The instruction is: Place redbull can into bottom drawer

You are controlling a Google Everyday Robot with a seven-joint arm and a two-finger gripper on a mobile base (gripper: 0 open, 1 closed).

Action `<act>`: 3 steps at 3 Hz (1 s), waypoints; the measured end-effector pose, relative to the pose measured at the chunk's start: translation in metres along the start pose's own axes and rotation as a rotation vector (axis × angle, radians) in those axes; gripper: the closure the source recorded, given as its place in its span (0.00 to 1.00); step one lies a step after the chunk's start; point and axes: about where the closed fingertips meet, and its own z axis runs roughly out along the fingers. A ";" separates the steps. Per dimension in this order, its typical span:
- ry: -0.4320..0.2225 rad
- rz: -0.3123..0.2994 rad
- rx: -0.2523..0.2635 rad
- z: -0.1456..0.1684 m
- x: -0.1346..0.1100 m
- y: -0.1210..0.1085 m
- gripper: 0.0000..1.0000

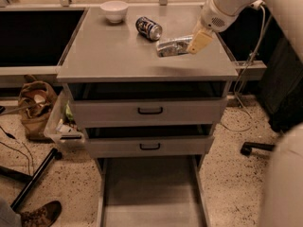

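The redbull can (pixel 171 47) is slim and silver and lies on its side, held just above the grey cabinet top (pixel 118 56), right of centre. My gripper (pixel 196 41) comes in from the upper right, and its yellowish fingers (pixel 200 39) are shut on the can's right end. The bottom drawer (pixel 150 188) is pulled out at the bottom of the view, a wide shallow grey tray with nothing in it. The two upper drawers with black handles are slightly ajar.
A stubby dark blue can (pixel 148 28) lies just left of the silver can, and a white bowl (pixel 115 9) stands at the back. A brown bag (pixel 35 103), a plastic bin (pixel 61 126) and a black pole (pixel 33 181) are on the floor at left. A chair caster (pixel 246 149) is at right.
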 end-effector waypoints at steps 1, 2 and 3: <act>-0.096 0.021 0.146 -0.080 -0.015 0.023 1.00; -0.188 0.031 0.192 -0.102 -0.020 0.067 1.00; -0.204 0.033 0.107 -0.069 0.005 0.129 1.00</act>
